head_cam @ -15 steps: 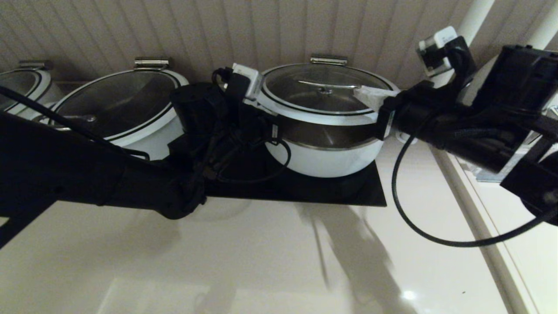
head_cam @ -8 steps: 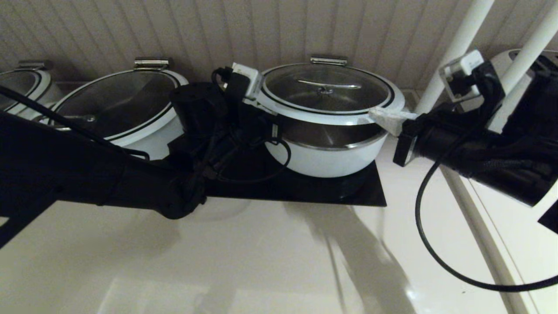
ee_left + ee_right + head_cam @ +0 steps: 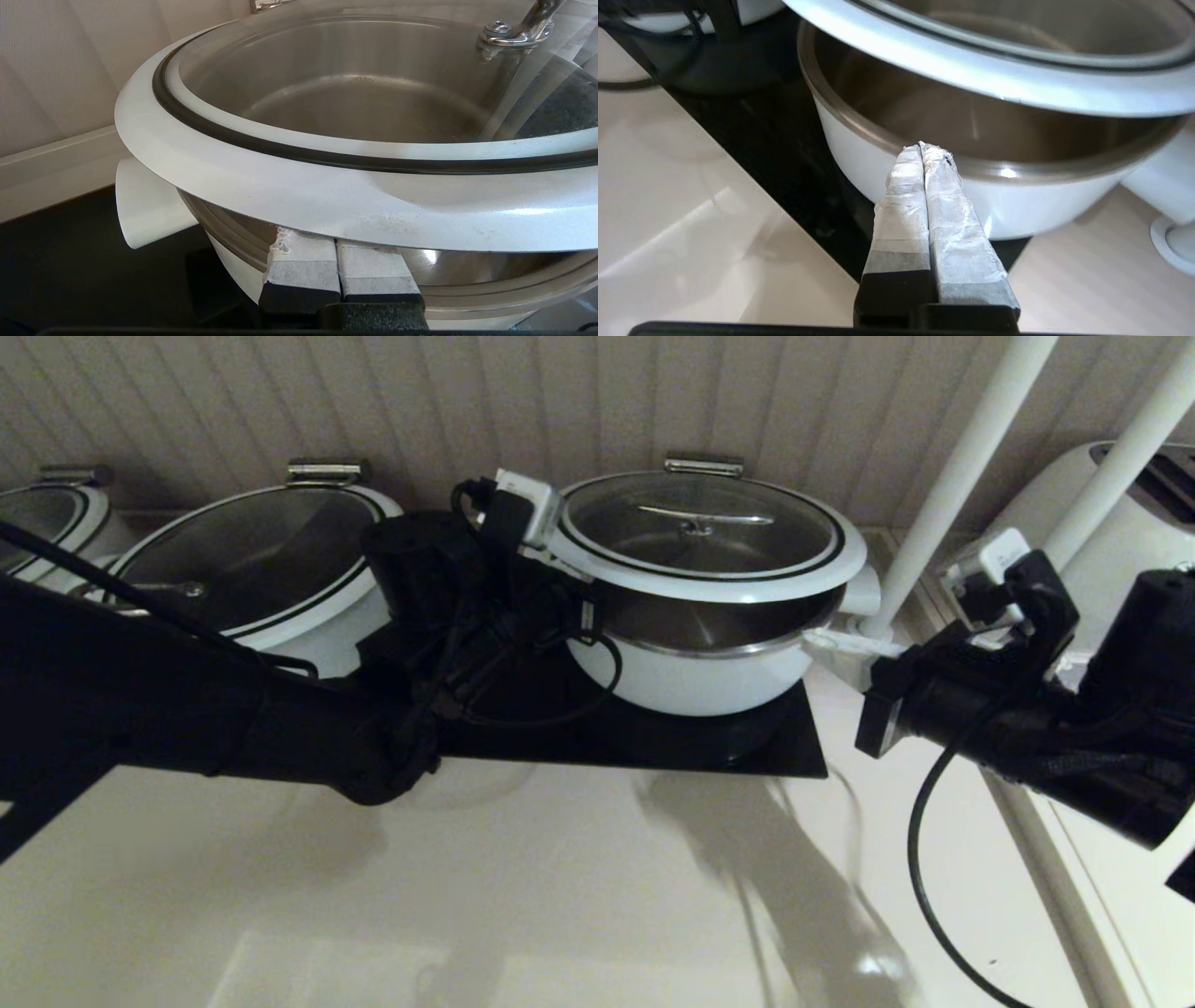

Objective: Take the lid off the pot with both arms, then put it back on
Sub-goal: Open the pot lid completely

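My left hand [image 3: 337,245], fingers pressed together, props up the lid [image 3: 705,537] under its white rim, raised above the pot [image 3: 695,663]. My right hand [image 3: 924,151], also pressed together and empty, sits beside the pot's rim over the worktop [image 3: 560,896].

Head cam is looking down from above and in front, taking in part of the table [image 3: 560,896]. Both wrist cams are sitting really close behind their claws, facing the same pot [image 3: 243,275] [image 3: 896,186] [image 3: 691,672] from opposite sides.
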`<state>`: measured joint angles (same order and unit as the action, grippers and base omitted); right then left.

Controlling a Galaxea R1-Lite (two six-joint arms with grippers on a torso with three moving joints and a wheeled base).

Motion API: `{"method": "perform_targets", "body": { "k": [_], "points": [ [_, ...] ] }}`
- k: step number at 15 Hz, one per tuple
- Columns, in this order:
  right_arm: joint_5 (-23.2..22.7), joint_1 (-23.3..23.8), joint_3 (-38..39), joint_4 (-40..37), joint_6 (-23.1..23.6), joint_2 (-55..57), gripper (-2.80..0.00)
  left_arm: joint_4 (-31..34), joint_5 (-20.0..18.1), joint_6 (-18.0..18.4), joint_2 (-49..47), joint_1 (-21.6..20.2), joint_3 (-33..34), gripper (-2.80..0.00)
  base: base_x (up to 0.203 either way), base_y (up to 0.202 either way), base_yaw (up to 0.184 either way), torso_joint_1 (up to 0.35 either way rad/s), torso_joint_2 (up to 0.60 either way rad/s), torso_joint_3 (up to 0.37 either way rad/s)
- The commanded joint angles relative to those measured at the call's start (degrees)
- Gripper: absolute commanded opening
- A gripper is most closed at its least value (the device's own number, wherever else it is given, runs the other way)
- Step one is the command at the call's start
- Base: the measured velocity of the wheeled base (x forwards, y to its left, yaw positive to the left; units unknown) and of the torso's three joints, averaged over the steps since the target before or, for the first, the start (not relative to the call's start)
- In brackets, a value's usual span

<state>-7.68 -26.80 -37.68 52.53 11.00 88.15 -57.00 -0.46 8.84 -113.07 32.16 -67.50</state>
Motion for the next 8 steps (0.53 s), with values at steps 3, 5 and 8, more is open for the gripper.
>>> {"method": "perform_targets", "body": {
  "k": [3,5,8],
  "points": [
    [-0.2,1.3,-0.2,0.3,0.1,1.7,-2.80,-0.4,0.0,0.0,0.0,0.0,-0.1,-2.80,0.000,0.000,0.000,0.000,0.00,0.000],
    [-0.2,2.0,-1.2,0.4,0.2,3.3,-2.80,-0.4,0.0,0.0,0.0,0.0,0.0,-2.80,0.000,0.000,0.000,0.000,0.00,0.000],
    [-0.2,2.1,-2.7,0.5,0.3,5.5,-2.80,-0.5,0.0,0.0,0.0,0.0,0.1,-2.80,0.000,0.000,0.000,0.000,0.00,0.000]
  ]
}}
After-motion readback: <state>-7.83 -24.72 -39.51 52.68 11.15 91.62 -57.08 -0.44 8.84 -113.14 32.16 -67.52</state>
